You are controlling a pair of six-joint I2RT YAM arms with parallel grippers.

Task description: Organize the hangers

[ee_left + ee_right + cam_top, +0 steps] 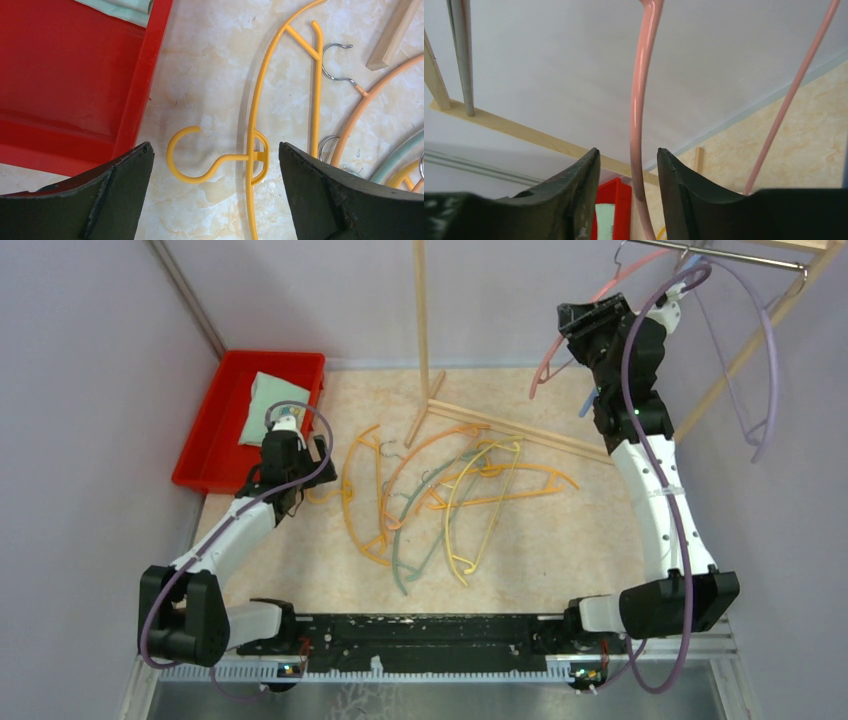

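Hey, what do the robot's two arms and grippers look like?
The left arm and right arm have white links and black joint housings, each with a purple cable looping alongside. The left gripper and right gripper have broad, dark, tapered fingers.

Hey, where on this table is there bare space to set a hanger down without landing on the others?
Bare tabletop lies right of the hanger pile, up to the right arm, and in the near strip between the pile and the black base rail. Crowded: the centre, where hangers overlap, and the back by the wooden rack foot.
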